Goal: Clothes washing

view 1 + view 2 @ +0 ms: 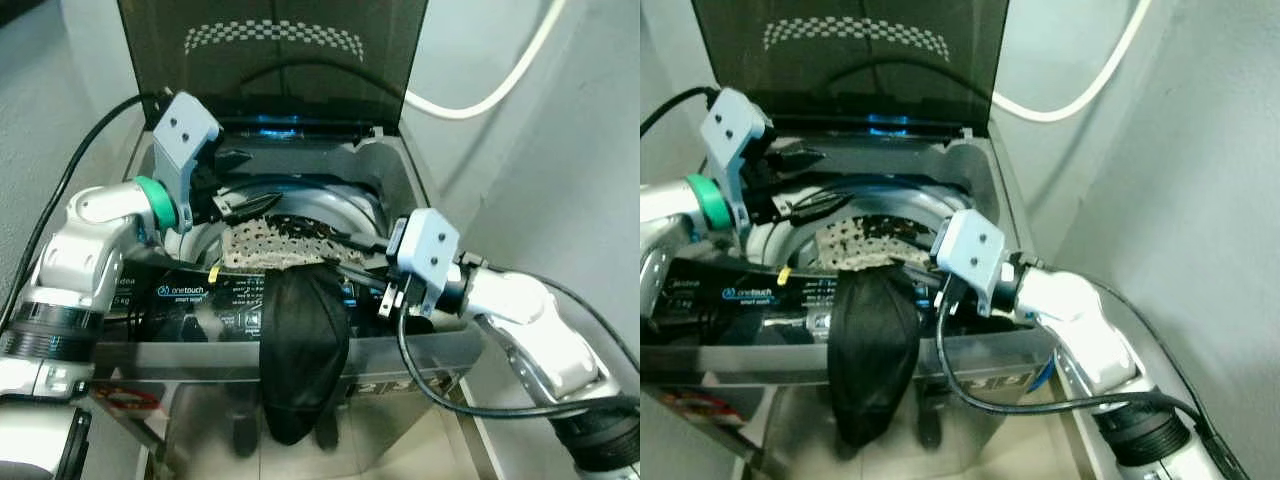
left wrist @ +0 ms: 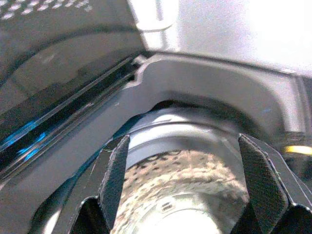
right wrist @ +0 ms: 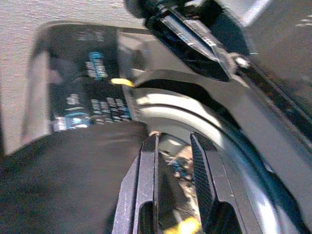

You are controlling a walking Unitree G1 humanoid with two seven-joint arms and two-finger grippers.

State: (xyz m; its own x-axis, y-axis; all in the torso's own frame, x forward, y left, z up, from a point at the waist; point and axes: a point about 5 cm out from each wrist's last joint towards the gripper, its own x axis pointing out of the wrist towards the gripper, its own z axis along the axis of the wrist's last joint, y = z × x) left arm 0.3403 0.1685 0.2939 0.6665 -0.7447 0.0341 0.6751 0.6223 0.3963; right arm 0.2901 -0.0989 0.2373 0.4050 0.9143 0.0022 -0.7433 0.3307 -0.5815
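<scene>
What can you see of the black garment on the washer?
The black garment is a dark, soft, matte cloth, bunched into a rounded sack-like fold. It is draped over the front edge of the top-loading washing machine, covering part of the control panel and hanging down the front. Its upper end meets a white, dark-speckled cloth at the tub opening. The right gripper is beside its top.

control panel point(image 1: 200, 300) of the washing machine point(image 1: 420, 190) is showing "onetouch" over a smaller line reading "smart wash"; "kg" is sitting near its left end; remaining panel print is blurring beyond reading.
</scene>
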